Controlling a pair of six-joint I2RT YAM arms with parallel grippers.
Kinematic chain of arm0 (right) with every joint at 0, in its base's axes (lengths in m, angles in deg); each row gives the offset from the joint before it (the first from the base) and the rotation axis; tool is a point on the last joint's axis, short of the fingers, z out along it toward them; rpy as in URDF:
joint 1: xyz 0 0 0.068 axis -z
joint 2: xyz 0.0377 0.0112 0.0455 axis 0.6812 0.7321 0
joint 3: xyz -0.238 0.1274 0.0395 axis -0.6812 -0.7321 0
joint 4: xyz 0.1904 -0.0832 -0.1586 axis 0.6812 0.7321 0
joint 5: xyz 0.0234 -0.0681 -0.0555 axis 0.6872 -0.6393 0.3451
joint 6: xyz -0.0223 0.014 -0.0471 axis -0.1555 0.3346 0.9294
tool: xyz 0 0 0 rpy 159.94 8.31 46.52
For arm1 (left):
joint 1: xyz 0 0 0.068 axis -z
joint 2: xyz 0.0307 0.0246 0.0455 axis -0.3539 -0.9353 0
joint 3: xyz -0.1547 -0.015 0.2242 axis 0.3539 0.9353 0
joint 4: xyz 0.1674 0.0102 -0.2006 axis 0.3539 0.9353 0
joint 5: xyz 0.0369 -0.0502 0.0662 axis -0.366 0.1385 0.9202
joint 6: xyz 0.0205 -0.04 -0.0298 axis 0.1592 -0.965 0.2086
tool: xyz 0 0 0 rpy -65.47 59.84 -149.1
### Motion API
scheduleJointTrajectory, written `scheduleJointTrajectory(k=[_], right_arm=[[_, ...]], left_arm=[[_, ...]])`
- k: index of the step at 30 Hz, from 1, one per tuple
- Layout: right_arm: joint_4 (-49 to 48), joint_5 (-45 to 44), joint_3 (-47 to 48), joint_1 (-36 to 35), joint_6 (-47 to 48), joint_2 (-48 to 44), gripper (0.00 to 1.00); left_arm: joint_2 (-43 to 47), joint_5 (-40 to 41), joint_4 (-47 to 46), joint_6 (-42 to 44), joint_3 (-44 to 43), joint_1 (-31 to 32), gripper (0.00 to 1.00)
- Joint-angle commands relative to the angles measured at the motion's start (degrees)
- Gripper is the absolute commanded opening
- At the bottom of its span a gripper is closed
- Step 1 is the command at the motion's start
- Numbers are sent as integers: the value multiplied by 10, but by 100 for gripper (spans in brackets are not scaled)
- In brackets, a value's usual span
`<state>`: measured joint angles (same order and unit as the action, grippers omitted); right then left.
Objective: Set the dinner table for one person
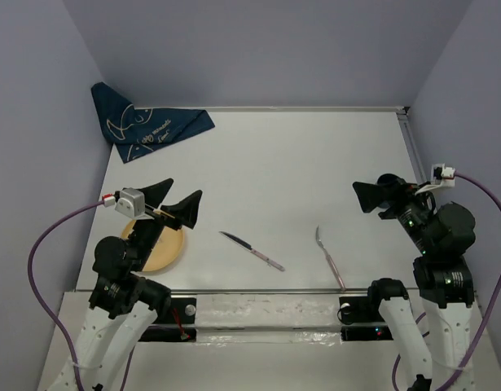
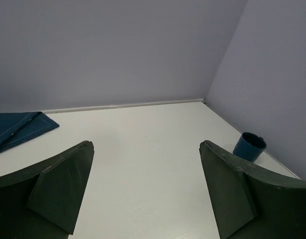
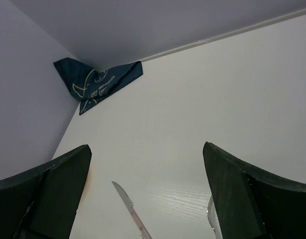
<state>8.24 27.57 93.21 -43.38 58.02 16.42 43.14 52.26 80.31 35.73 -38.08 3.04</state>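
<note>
The bench (image 1: pixel 299 179) is a big white rectangular top that fills the floor of the pale-walled enclosure. It has a metal rail (image 1: pixel 412 151) down its right edge, and its surface is plain and matte, with a faint grain showing in the right wrist view.

The left arm (image 1: pixel 120 265) reaches in from the near left corner. Its jaws are spread wide, the two dark fingers (image 1: pixel 187 208) well apart, with nothing between them. From above they hang over the far rim of the plate. The left wrist view shows only bare bench in the gap.

The right arm (image 1: pixel 441 236) stands at the near right, with its wrist turned toward the middle of the bench. Its jaws are also wide open and hold nothing, and its fingers (image 3: pixel 242 194) frame open bench.

A dark blue cloth placemat (image 1: pixel 148 122) with white line drawings lies crumpled in the far left corner, partly riding up the wall. A round tan plate (image 1: pixel 170 248) sits at the near left, half hidden under the left arm. A dark blue mug (image 2: pixel 249 146) stands by the right-hand wall, seen from the left wrist and partly from above.

A knife (image 1: pixel 250 250) lies slantwise near the middle front, blade pointing far-left. A fork (image 1: pixel 329 259) lies to its right, well apart from it, with its handle toward the near edge.
</note>
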Motion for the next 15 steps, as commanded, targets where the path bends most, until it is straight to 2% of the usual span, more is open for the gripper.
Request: scheduleJointTrajectory(k=[1, 5, 8, 10, 15], right_arm=[[-30, 11, 10, 2, 0, 6, 100], [-63, 22, -16, 2, -5, 12, 100], [-94, 26, -25, 2, -3, 28, 100], [-120, 45, -28, 2, 10, 55, 100], [-191, 85, -34, 2, 7, 136, 100]], left_arm=[[-21, 13, -21, -3, -25, -4, 99], [-48, 87, -11, -35, -35, -5, 99], [-71, 71, -16, -31, -49, -7, 99], [-101, 98, -9, -76, -67, -9, 99], [-210, 105, 31, -108, -147, -14, 99]])
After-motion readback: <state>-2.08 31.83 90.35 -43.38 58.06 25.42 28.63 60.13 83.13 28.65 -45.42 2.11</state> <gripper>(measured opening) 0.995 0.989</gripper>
